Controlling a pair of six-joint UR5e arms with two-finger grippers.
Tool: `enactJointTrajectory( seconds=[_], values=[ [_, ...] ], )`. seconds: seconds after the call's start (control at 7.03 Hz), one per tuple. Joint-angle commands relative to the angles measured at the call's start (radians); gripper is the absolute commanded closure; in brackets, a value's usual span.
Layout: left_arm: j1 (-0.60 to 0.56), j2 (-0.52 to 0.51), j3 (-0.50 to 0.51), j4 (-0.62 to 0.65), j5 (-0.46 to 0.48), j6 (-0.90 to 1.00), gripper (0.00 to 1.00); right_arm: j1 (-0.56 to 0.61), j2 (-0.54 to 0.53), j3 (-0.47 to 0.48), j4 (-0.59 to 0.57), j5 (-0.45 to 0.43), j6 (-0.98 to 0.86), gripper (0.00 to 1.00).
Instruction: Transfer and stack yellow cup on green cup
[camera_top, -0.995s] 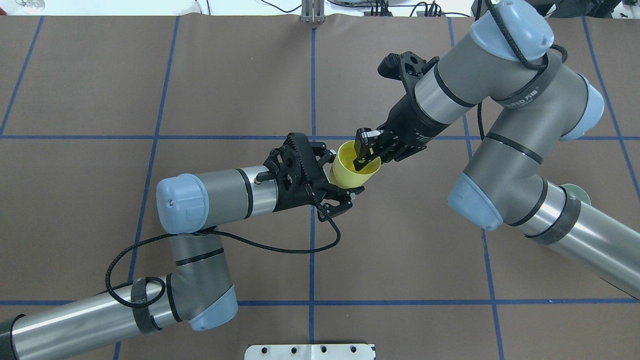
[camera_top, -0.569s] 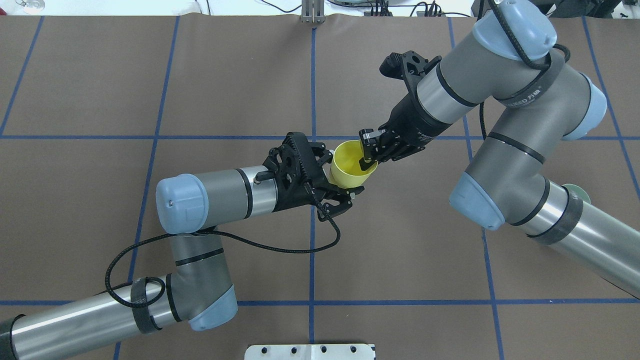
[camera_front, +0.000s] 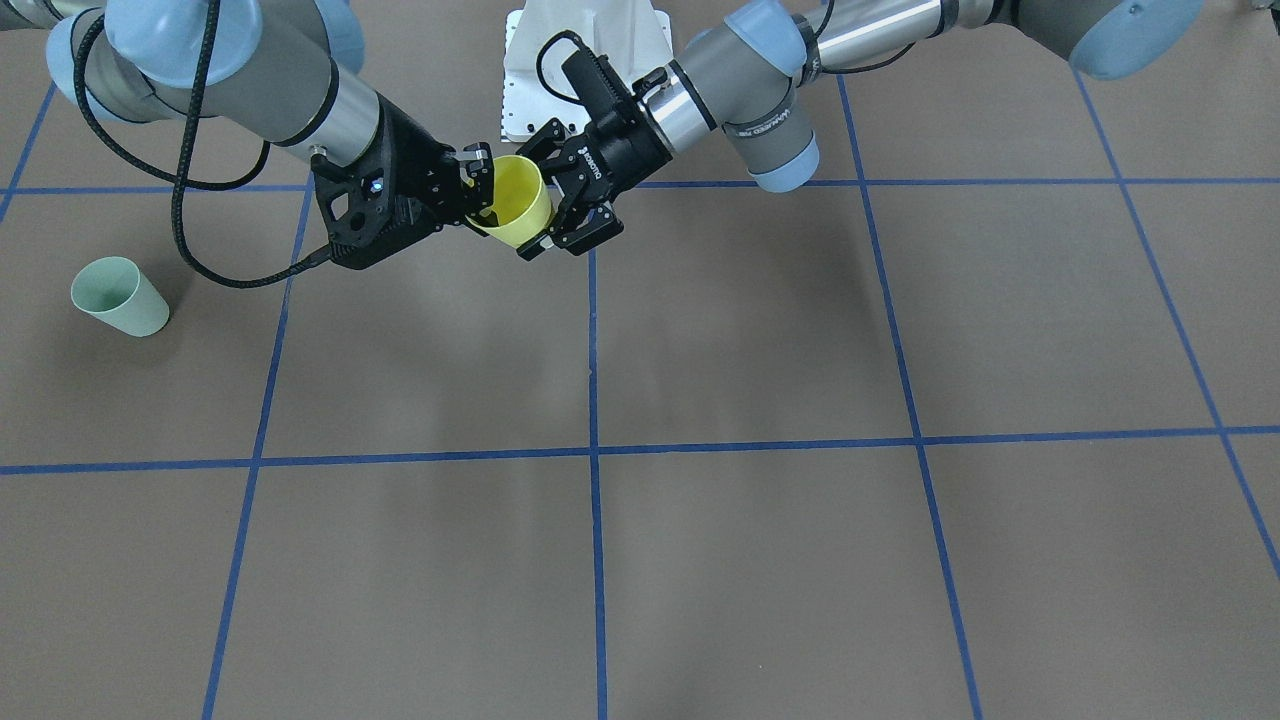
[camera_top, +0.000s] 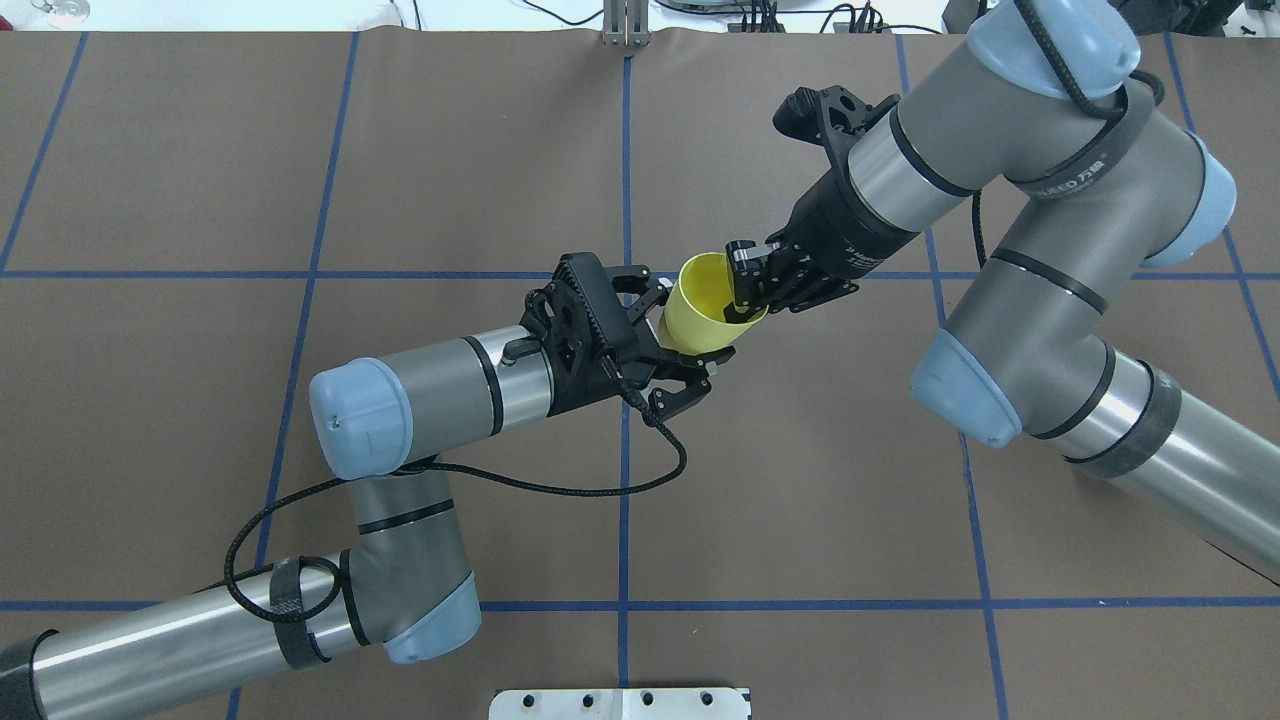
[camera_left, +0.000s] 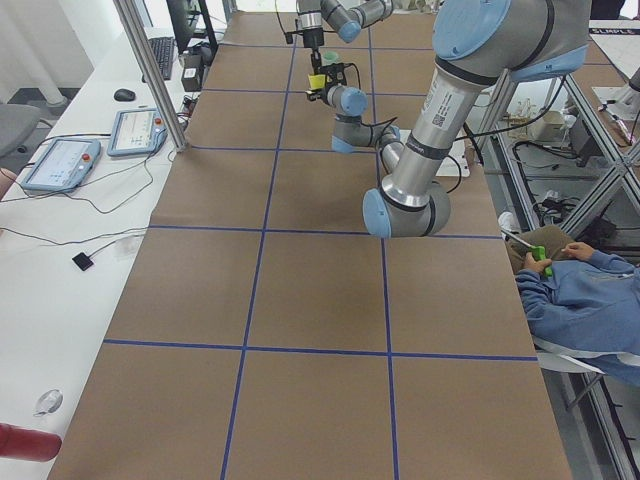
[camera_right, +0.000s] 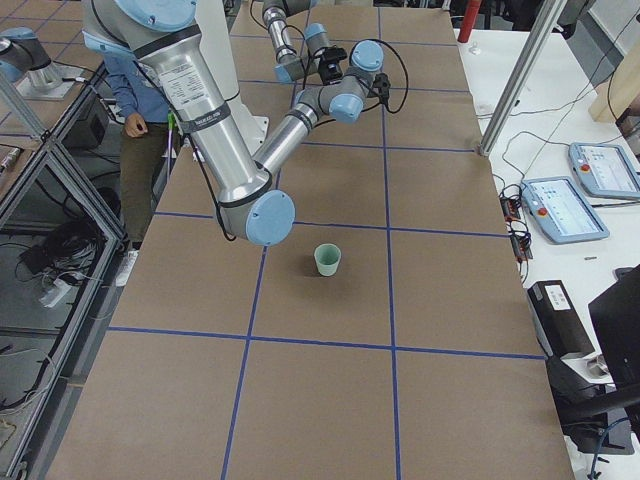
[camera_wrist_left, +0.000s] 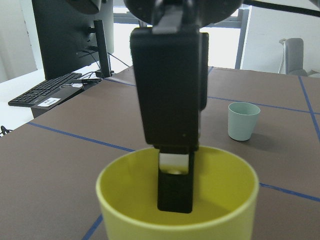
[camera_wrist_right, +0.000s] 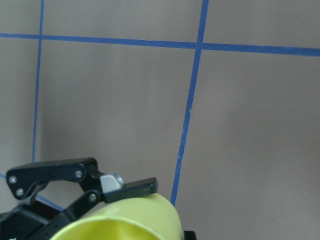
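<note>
The yellow cup (camera_top: 700, 312) hangs tilted in the air over the table's middle, between both grippers; it also shows in the front view (camera_front: 515, 205). My right gripper (camera_top: 745, 300) is shut on its rim, one finger inside and one outside, as the left wrist view (camera_wrist_left: 227, 197) shows. My left gripper (camera_top: 685, 335) is closed on the cup's base, its fingers holding it. The green cup (camera_front: 118, 297) stands upright on the table on my right side, far from both grippers. It is hidden under the right arm in the overhead view.
A white mounting plate (camera_top: 620, 702) lies at the table's near edge. Blue tape lines cross the brown mat. A seated operator (camera_left: 575, 290) is beside the table. Pendants (camera_right: 565, 210) lie on a side bench.
The yellow cup and my right gripper have shifted a little away from the robot base. My left gripper moved the same way, still around the cup's base.
</note>
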Motion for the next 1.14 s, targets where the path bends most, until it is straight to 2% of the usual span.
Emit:
enactJointTrajectory(
  seconds=[0.0, 0.28, 0.43, 0.57, 0.71, 0.85, 1.0],
  values=[
    [0.003, 0.000, 0.013, -0.030, 0.046, 0.002, 0.27, 0.068, -0.016, 0.002, -0.001, 0.077, 0.004, 1.00],
    [0.005, 0.000, 0.013, -0.030, 0.044, 0.002, 0.24, 0.163, -0.044, 0.007, -0.001, 0.174, 0.002, 1.00],
    [0.003, 0.000, 0.010, -0.030, 0.044, 0.002, 0.23, 0.218, -0.048, 0.007, -0.005, 0.194, 0.004, 1.00],
    [0.005, 0.000, 0.012, -0.028, 0.047, 0.002, 0.22, 0.281, -0.097, 0.020, -0.012, 0.196, 0.004, 1.00],
    [0.002, 0.000, 0.010, -0.019, 0.052, -0.004, 0.17, 0.343, -0.175, 0.024, -0.015, 0.191, 0.004, 1.00],
    [0.000, 0.001, 0.009, -0.018, 0.114, -0.010, 0.06, 0.401, -0.231, 0.030, -0.015, 0.164, 0.004, 1.00],
    [0.005, 0.006, 0.013, -0.016, 0.224, -0.021, 0.04, 0.423, -0.304, 0.031, -0.015, 0.115, -0.002, 1.00]
  ],
)
